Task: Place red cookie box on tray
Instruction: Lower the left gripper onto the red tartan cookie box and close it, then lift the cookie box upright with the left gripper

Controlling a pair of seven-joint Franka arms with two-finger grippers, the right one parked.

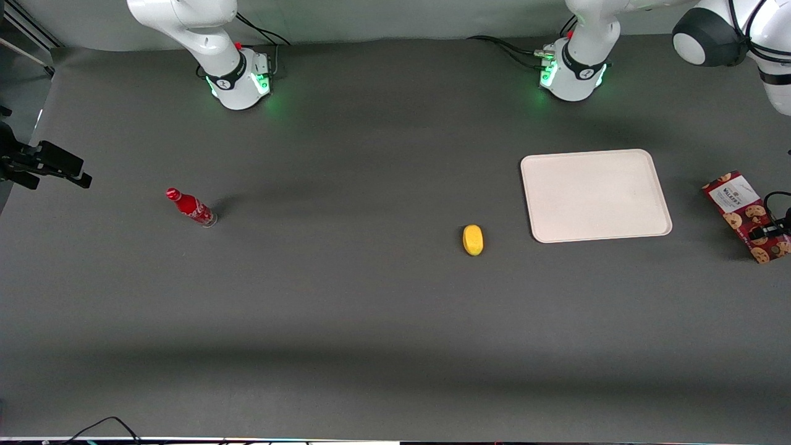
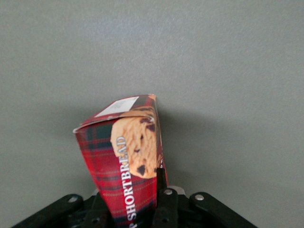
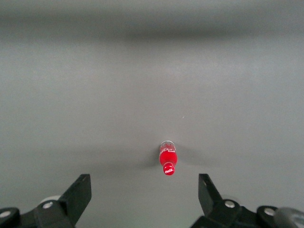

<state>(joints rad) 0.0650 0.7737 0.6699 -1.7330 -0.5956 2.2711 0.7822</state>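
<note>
A wide dark grey table (image 1: 346,309) fills almost the whole front view, with a pale wall along its edge farthest from the camera. Two white arm bases with green lights stand on that edge.

The tray (image 1: 596,194) is the biggest thing on the table. It lies flat toward the working arm's end, and nothing rests on it.

The red cookie box (image 1: 746,214) is next in size. It is near the tray but apart from it, even closer to the working arm's end of the table, and it is not on the tray. In the left wrist view the box (image 2: 124,156) stands between the black fingers (image 2: 161,190), which press on its sides, so the gripper (image 1: 766,232) is closed around the box. Whether the box touches the table is not clear.

A small red bottle (image 1: 190,207) stands upright toward the parked arm's end, well apart from everything.

A yellow oval object (image 1: 473,240) lies near the tray's corner, a little nearer to the front camera than the tray.
</note>
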